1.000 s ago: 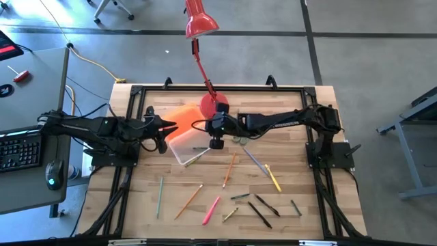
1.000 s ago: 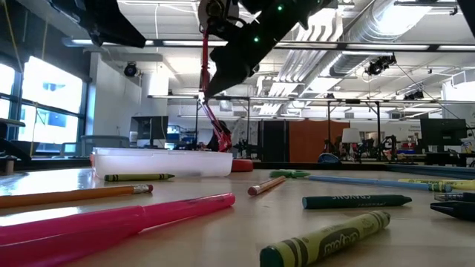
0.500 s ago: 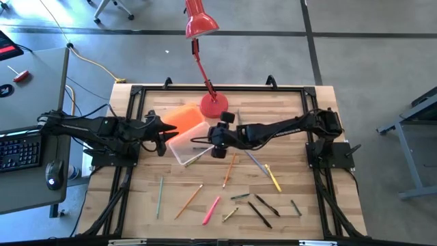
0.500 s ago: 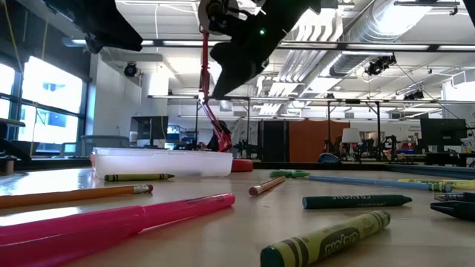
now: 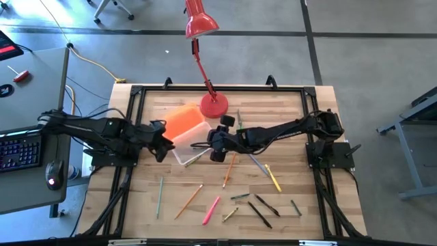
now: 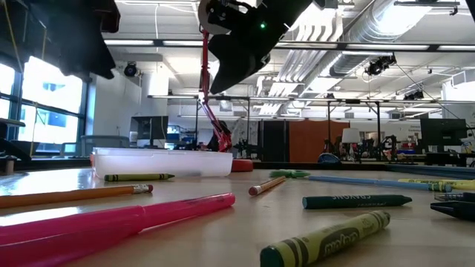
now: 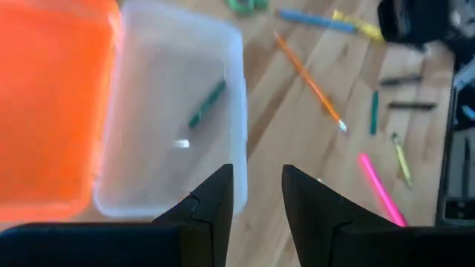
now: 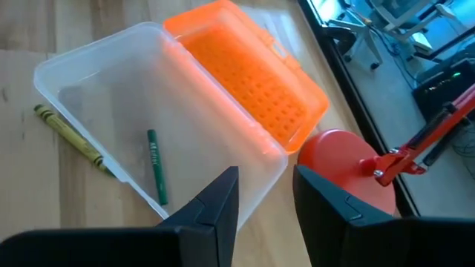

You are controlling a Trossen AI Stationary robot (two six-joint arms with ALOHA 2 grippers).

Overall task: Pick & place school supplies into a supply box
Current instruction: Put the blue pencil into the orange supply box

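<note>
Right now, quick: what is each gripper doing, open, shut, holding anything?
Left gripper: jaws open, empty, over the box edge.
Right gripper: jaws open, empty, above the box, near the lamp base.

Bright, even overhead light; motion-blurred left wrist view, soft shadows.

Clear glossy plastic supply box [image 8: 141,104], translucent orange lid [image 8: 249,70]; pale wood-plank table [image 5: 205,212]

Wooden table [image 5: 287,205] carries supply box [image 5: 188,145], lamp [image 5: 213,106], pencils [image 5: 189,200].
</note>
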